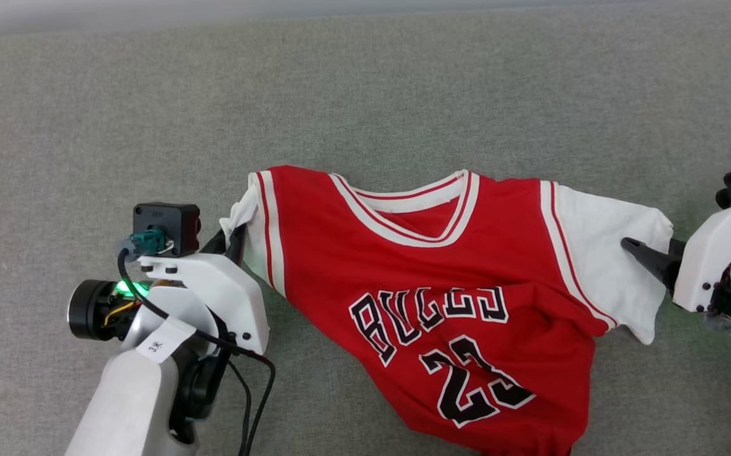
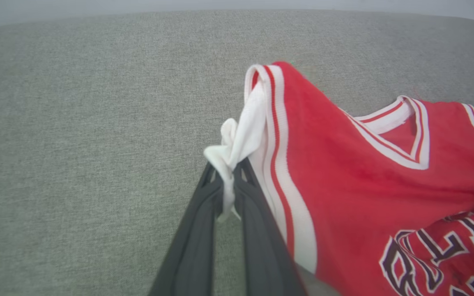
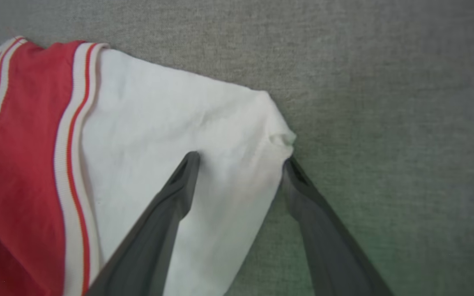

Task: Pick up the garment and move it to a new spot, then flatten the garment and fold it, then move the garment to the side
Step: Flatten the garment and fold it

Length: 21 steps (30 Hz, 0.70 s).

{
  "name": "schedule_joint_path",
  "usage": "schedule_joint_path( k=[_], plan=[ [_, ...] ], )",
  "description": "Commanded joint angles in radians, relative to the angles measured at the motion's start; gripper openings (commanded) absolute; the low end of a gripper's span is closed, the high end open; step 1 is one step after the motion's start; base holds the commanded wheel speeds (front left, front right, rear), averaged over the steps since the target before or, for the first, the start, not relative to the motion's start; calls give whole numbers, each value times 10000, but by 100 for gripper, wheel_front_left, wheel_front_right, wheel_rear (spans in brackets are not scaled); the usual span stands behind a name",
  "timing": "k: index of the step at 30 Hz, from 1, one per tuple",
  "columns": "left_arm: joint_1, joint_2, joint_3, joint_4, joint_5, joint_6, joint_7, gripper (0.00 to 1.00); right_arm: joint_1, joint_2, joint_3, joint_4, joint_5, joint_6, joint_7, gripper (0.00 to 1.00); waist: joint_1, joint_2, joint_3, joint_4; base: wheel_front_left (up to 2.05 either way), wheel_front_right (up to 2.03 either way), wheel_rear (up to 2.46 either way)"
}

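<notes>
Red garment (image 1: 441, 272) front up on grey table (image 1: 365, 95), hem cut off at head view's bottom edge, lettering creased. Left gripper (image 2: 228, 174) pinched tight on bunched white sleeve (image 2: 239, 139). Right gripper (image 3: 241, 160) spread wide, straddling other sleeve (image 3: 171, 123) at its edge.

You can read black, white-outlined capitals on the chest of the red garment (image 1: 441, 253). The lettering (image 1: 429, 313) runs left to right as "BULLS", though folds buckle the middle letters. Just below it, nearer you, stands the number (image 1: 476, 380) "23" in the same style, slanted by the creased cloth. In the left wrist view you catch only part of that lettering (image 2: 438, 250), cut off at the edge. A small white tag (image 1: 158, 345) at the wrist of the left arm (image 1: 131, 399) carries a "3" and a mark too small to read.
</notes>
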Motion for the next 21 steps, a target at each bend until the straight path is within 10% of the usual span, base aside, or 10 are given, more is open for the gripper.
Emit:
schedule_joint_path(
  k=[1, 3, 6, 21],
  plan=[
    [-104, -40, 8, 14, -10, 45, -88, 0, -31, 23, 323, 188, 144, -3, 108, 100, -1, 0, 82, 70, 0, 0, 0],
    [-70, -72, 28, 52, -39, 70, -164, 0, 30, 126, 869, 442, 464, 0, 132, 100, -1, 0, 111, 64, 0, 0, 0],
    [-4, -105, 51, 110, -123, 94, -253, 0, 116, 161, 1512, 777, 934, 12, 320, 0, -1, 0, 118, 49, 0, 0, 0],
    [-91, 181, 656, 603, -363, 68, -1231, 0, -1239, -976, 2373, 869, 1515, -10, -1772, 0, -1, 0, -1019, -434, 0, 0, 0]
  ],
)
